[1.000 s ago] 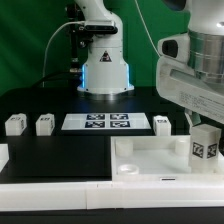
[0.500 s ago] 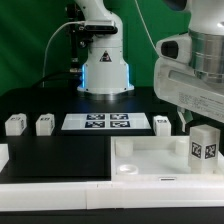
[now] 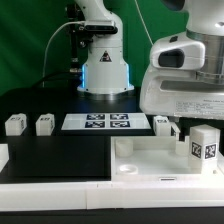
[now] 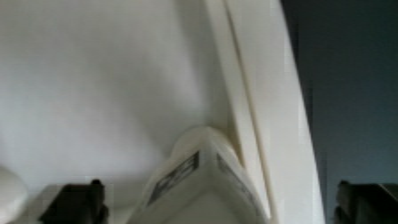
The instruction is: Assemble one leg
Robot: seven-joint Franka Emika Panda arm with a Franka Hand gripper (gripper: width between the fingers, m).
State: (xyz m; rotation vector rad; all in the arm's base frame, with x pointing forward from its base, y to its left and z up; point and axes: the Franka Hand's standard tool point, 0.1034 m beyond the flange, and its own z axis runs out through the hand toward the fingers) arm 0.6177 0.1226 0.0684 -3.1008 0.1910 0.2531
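Observation:
A leg (image 3: 205, 148), a small white block with a black-and-white tag on its front, stands upright at the corner of the big white tray-like piece (image 3: 150, 160) on the exterior view's right. My gripper (image 3: 190, 124) hangs just above and slightly left of it. In the wrist view the gripper (image 4: 222, 205) is open. Its dark fingertips (image 4: 80, 200) stand wide apart on either side of the leg's top (image 4: 205, 170), with a gap to each. The tray-like piece's white surface (image 4: 107, 90) lies beyond.
Three more white tagged legs lie on the black table: two at the left (image 3: 14, 124) (image 3: 45, 124) and one behind the tray-like piece (image 3: 163, 123). The marker board (image 3: 96, 122) lies mid-table. The robot base (image 3: 105, 65) stands behind it.
The hand has turned in place above the leg. The leg stays standing on the tray-like piece's corner.

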